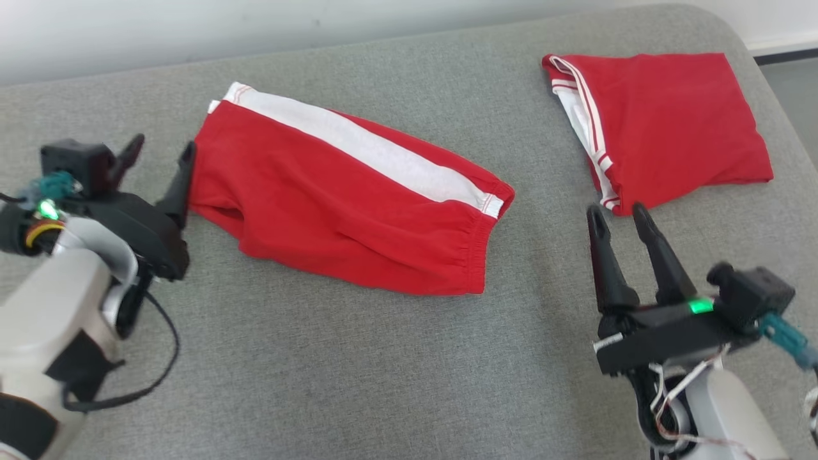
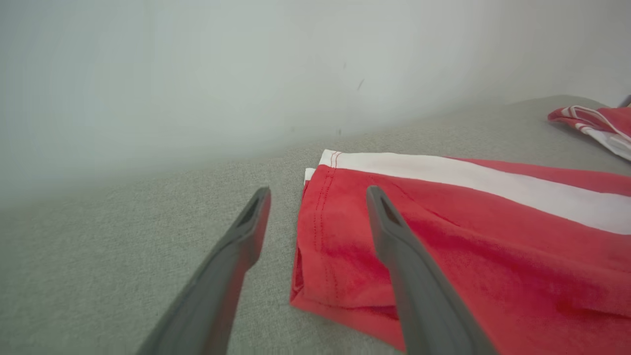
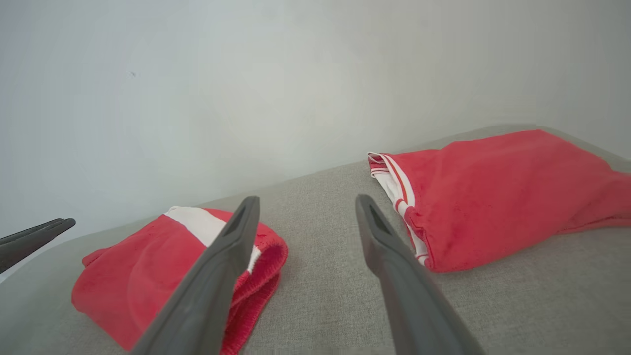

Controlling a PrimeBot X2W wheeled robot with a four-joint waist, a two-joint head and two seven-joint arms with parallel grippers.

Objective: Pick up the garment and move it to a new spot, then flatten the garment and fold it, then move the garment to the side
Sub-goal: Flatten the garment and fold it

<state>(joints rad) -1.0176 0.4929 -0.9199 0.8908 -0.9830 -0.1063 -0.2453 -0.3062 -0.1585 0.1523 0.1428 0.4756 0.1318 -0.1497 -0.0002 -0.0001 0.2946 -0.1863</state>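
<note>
A folded red garment (image 1: pixel 339 198) with a white side stripe lies across the middle of the grey cushion (image 1: pixel 358 377). My left gripper (image 1: pixel 161 153) stands open at its left end, one finger over the hem (image 2: pixel 320 231), the other over bare cushion. My right gripper (image 1: pixel 618 216) is open to the right of the garment's elastic waist end (image 3: pixel 266 261), holding nothing. In the right wrist view the garment (image 3: pixel 148 276) lies at lower left.
A second folded red garment (image 1: pixel 664 128) with white trim lies at the back right, just beyond my right fingertips (image 3: pixel 493 197). A pale wall (image 1: pixel 192 25) runs along the cushion's far edge. The cushion's rounded right corner (image 1: pixel 754 57) is near the second garment.
</note>
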